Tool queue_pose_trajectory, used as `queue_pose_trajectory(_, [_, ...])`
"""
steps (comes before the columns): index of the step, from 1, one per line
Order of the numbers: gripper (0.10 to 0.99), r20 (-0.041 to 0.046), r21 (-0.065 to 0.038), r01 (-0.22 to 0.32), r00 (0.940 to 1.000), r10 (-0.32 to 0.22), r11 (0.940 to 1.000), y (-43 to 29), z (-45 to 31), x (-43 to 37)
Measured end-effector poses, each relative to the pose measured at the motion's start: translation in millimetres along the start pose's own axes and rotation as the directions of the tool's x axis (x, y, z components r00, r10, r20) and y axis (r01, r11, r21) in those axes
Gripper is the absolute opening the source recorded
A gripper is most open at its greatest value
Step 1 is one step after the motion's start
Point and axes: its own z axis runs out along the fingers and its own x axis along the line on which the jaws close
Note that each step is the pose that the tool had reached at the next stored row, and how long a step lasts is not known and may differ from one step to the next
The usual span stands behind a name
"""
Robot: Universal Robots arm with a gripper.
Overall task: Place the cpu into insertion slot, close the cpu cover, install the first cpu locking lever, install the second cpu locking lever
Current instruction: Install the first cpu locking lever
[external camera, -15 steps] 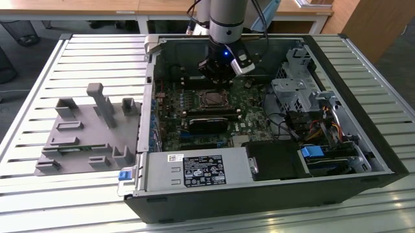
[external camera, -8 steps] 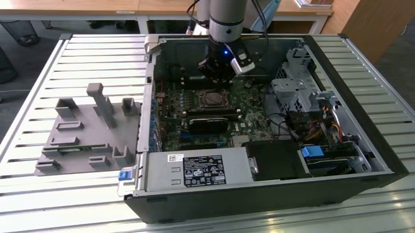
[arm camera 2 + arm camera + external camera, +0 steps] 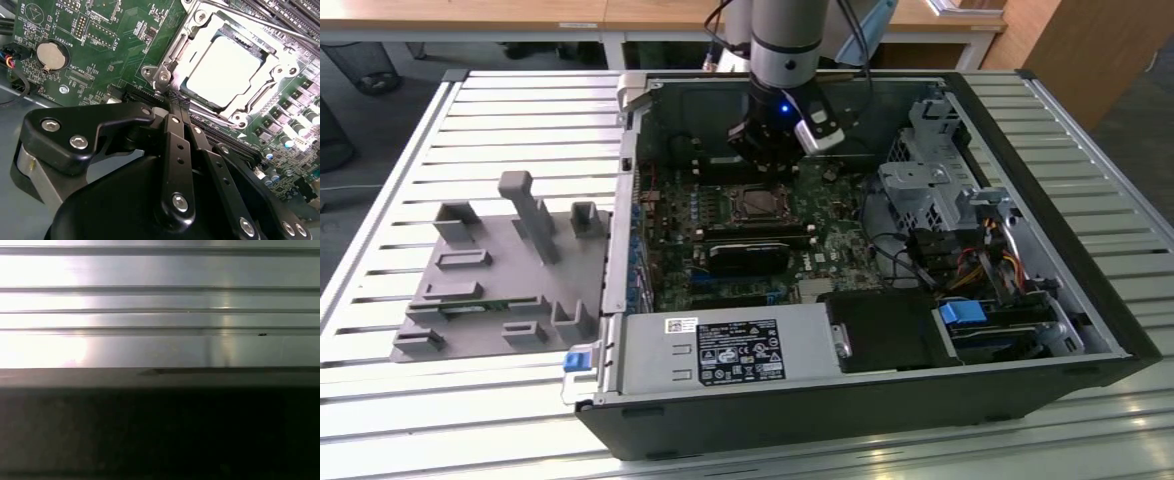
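Observation:
The cpu (image 3: 224, 67) lies flat in the insertion slot (image 3: 754, 204), its silver-grey top showing through the square window of the cpu cover (image 3: 248, 103). The cover is a silver frame lying down around the chip. In the second wrist view my gripper (image 3: 174, 98) is shut, its black fingers (image 3: 176, 150) pressed together. Their tips sit at one corner of the socket frame, beside a silver screw (image 3: 163, 76). In the exterior view the gripper (image 3: 769, 163) hangs just behind the socket, low over the green motherboard (image 3: 670, 215).
The open computer case (image 3: 854, 410) lies on a slatted metal table (image 3: 480, 400). Around the socket are black memory slots (image 3: 750, 235), a drive cage with cables (image 3: 941, 205) and the power supply (image 3: 727, 352). A grey fixture (image 3: 494, 270) stands at the exterior view's left.

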Motion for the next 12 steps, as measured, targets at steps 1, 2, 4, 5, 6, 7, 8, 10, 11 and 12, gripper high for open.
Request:
queue_pose_trajectory(1, [0.118, 0.0000, 0.001, 0.000, 1.0000, 0.000, 1.0000, 0.0, 0.3, 0.0])
queue_pose_trajectory(2, [0.118, 0.0002, 0.003, 0.000, 1.0000, 0.000, 1.0000, 0.0, 0.6, 0.0])
queue_pose_trajectory(4, [0.118, 0.0004, 0.004, 0.000, 1.0000, 0.000, 1.0000, -0.1, 1.2, 0.0])
queue_pose_trajectory(5, [0.118, 0.0004, 0.005, 0.000, 1.0000, 0.000, 1.0000, -0.1, 1.3, 0.1])
queue_pose_trajectory(6, [0.118, 0.0004, 0.006, 0.000, 1.0000, 0.000, 1.0000, -0.1, 1.5, 0.1])
queue_pose_trajectory(7, [0.118, 0.0004, 0.007, 0.000, 1.0000, 0.000, 1.0000, -0.1, 1.7, 0.1])
queue_pose_trajectory(8, [0.118, 0.0006, 0.008, 0.000, 1.0000, 0.000, 1.0000, -0.2, 2.0, 0.1])
queue_pose_trajectory(10, [0.118, 0.0008, 0.009, 0.000, 1.0000, 0.000, 1.0000, -0.1, 2.7, 0.1])
queue_pose_trajectory(11, [0.118, 0.0007, 0.010, 0.000, 1.0000, 0.000, 0.9999, -0.1, 2.9, 0.1])
queue_pose_trajectory(12, [0.118, 0.0007, 0.011, 0.000, 1.0000, 0.000, 0.9999, -0.2, 3.2, 0.1])
